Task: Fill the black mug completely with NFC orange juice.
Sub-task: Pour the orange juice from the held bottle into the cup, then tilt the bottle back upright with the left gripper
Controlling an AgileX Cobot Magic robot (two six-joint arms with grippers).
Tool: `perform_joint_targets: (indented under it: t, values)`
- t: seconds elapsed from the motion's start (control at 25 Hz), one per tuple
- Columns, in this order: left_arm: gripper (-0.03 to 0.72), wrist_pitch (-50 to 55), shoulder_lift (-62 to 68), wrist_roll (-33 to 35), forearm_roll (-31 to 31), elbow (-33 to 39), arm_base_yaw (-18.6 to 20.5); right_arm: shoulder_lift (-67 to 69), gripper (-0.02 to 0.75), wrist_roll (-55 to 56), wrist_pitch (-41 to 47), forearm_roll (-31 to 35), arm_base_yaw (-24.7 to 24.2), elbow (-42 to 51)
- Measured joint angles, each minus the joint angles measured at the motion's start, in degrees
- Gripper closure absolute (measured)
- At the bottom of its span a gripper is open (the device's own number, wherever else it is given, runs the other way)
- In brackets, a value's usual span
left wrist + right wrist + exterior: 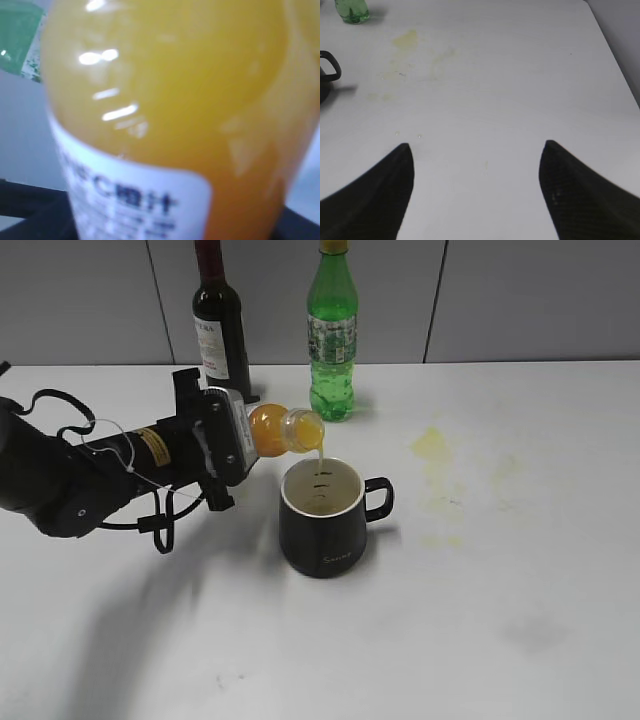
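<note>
The black mug [322,525] stands upright mid-table, handle to the right; its handle shows at the left edge of the right wrist view [329,67]. My left gripper [228,440] is shut on the NFC orange juice bottle [275,430], tipped sideways with its open neck over the mug's rim. A thin orange stream [320,465] falls into the mug. The bottle fills the left wrist view [175,115], hiding the jaws. My right gripper [477,150] is open and empty above bare table, right of the mug; it is out of the exterior view.
A dark wine bottle [221,325] and a green soda bottle [332,335] stand at the back behind the mug. Yellowish juice stains [435,445] mark the table right of the mug. The table's right edge [620,65] runs near my right gripper.
</note>
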Motion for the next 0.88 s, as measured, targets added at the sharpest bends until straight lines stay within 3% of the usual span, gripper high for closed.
perform_joint_targets:
  t: [0.48,0.88]
  values:
    - [0.219,-7.07,0.77,10.40,-5.46,0.00,0.00,0.00,0.146,0.00,-0.02,0.00,0.00,0.00]
    - [0.219,-10.81,1.22,13.80,-6.92,0.00,0.00,0.00,0.146,0.00,-0.02,0.00,0.00,0.00]
